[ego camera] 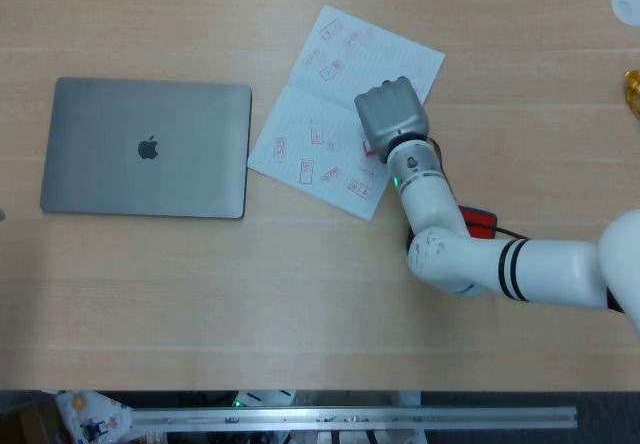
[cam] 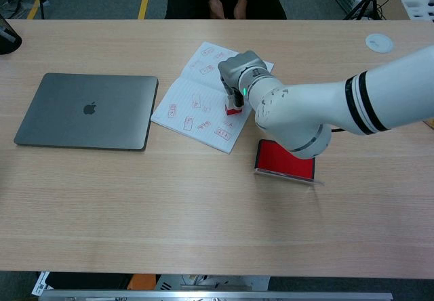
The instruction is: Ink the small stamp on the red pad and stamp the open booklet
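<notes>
My right hand [cam: 234, 77] grips the small stamp [cam: 232, 107], its red base on the booklet [cam: 196, 104] page beneath. I'd press squarely, then lift straight to avoid smearing.

A closed grey laptop [ego camera: 146, 148] lies flat toward the left side of the surface [ego camera: 300, 294], logo up. Near the far right corner sits a small white round disc [cam: 378, 42]. At the right edge something golden [ego camera: 633, 89] pokes in, too cropped to identify.
</notes>
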Action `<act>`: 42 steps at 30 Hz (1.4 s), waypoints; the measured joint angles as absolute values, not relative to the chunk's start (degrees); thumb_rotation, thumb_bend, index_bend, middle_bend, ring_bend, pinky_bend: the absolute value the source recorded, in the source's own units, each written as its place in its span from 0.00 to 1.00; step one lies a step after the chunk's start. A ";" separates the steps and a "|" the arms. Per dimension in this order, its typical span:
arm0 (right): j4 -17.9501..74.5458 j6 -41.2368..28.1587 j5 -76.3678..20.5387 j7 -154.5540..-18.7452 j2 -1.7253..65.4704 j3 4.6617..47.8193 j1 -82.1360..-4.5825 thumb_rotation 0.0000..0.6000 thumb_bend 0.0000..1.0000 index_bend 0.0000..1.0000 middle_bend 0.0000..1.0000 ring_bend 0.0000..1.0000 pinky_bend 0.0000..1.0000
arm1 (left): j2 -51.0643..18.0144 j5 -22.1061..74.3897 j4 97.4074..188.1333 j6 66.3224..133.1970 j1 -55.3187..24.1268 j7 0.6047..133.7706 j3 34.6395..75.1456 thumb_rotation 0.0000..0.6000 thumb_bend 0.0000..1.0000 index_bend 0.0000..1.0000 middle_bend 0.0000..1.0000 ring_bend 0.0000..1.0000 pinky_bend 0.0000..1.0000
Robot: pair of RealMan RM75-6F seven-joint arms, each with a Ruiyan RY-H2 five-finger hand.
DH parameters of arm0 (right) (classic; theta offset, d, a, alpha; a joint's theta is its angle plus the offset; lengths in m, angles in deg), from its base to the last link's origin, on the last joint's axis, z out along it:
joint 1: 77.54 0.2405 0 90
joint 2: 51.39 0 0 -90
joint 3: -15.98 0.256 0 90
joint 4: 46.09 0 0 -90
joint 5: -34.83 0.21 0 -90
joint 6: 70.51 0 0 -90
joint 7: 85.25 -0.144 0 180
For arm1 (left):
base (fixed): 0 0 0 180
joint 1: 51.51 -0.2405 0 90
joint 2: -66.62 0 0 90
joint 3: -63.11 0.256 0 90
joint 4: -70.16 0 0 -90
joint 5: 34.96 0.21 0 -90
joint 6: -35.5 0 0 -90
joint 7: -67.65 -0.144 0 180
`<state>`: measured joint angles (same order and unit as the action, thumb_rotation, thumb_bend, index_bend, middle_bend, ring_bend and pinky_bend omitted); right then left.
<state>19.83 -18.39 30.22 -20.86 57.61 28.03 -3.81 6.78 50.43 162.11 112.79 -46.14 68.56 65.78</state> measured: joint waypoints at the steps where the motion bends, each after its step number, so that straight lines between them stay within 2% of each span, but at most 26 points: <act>1: 19.57 -18.49 30.30 -20.68 57.76 28.13 -3.82 1.00 0.48 0.77 0.50 0.30 0.32 | 6.80 50.38 162.11 112.77 -46.16 68.57 65.79 1.00 0.30 0.34 0.31 0.29 0.30; 31: 15.69 -19.68 30.11 -18.06 60.15 30.35 -4.57 1.00 0.49 0.78 0.51 0.30 0.32 | 6.80 49.85 161.89 112.40 -46.31 68.59 65.79 1.00 0.30 0.32 0.29 0.29 0.29; 36: 17.74 -19.63 29.82 -18.75 58.88 31.25 -4.87 1.00 0.49 0.78 0.51 0.30 0.32 | 7.03 49.63 161.95 112.42 -46.40 68.82 65.75 1.00 0.30 0.32 0.29 0.29 0.29; 42: 24.17 -18.01 28.70 -20.15 54.33 32.53 -5.51 1.00 0.49 0.78 0.51 0.30 0.32 | 7.15 49.86 162.20 112.57 -46.43 68.81 65.76 1.00 0.30 0.32 0.29 0.29 0.29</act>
<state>24.17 -18.01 28.70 -20.15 54.33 32.53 -5.51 7.15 49.86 162.20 112.57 -46.43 68.81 65.76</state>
